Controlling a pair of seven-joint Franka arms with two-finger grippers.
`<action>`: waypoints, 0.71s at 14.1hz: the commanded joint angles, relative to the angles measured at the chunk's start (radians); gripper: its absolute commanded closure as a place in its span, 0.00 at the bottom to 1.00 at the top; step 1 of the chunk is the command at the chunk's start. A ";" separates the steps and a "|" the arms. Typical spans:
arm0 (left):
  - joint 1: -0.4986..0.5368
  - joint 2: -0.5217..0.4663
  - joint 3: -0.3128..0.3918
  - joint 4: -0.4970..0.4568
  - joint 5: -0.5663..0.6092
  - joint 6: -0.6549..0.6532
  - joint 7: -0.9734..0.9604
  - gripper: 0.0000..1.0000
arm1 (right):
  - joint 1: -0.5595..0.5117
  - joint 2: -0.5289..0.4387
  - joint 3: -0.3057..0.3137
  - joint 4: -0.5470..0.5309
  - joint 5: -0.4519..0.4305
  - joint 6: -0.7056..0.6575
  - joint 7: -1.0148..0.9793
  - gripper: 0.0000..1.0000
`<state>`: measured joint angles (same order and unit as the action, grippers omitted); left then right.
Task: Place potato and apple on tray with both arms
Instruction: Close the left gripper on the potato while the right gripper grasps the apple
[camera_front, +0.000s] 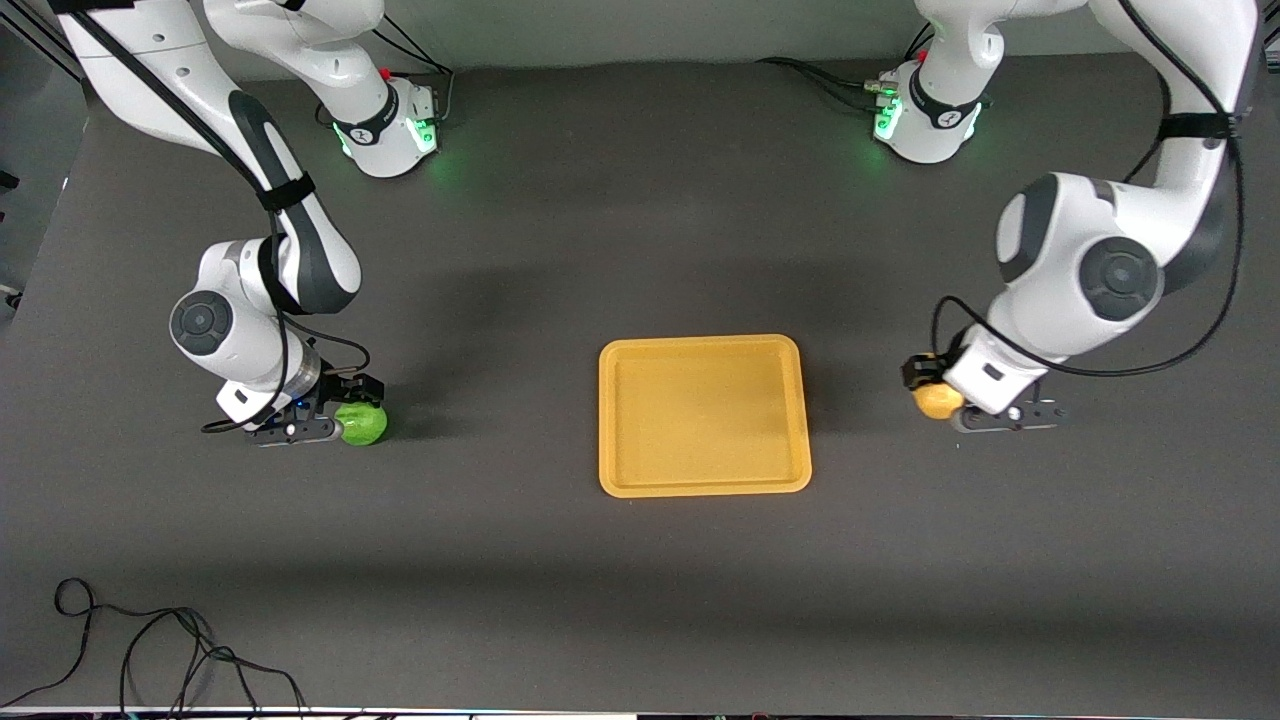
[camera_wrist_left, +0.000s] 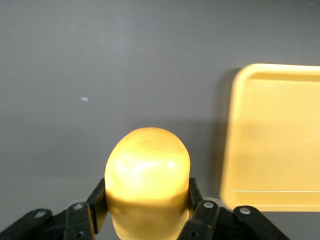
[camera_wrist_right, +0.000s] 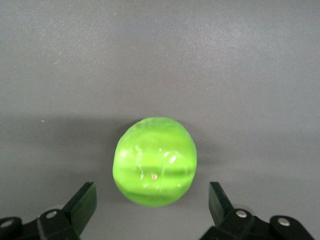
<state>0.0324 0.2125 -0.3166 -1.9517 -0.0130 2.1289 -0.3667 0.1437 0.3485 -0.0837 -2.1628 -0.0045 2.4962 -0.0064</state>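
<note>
The left gripper (camera_wrist_left: 148, 210) clamps the potato (camera_wrist_left: 148, 180) at its sides, off the tray's (camera_front: 704, 487) left-arm end. The right gripper (camera_wrist_right: 152, 202) stands open, the apple (camera_wrist_right: 155, 161) between its 2 fingers. Both look glossy, likely slippery: grip across the widest middle.

Potato (camera_wrist_left: 148, 180) base runs off the left wrist view; tray (camera_wrist_left: 272, 135) is cut at its edge.

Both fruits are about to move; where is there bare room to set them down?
The tray is bare inside its rim. Open table lies between it and the apple at the open right gripper, and between it and the potato in the left gripper. Nothing crowds either path.
</note>
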 joint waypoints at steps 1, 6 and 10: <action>-0.061 0.068 -0.030 0.058 0.001 0.011 -0.137 0.53 | -0.004 0.050 -0.004 0.037 -0.015 0.032 -0.020 0.01; -0.206 0.281 -0.030 0.183 0.159 0.065 -0.395 0.53 | -0.009 0.101 -0.004 0.055 -0.014 0.078 -0.015 0.01; -0.253 0.349 -0.027 0.191 0.183 0.114 -0.429 0.51 | -0.009 0.095 -0.004 0.075 -0.009 0.066 0.000 0.38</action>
<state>-0.1861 0.5335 -0.3552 -1.7960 0.1425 2.2511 -0.7534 0.1384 0.4396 -0.0861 -2.1207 -0.0045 2.5703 -0.0086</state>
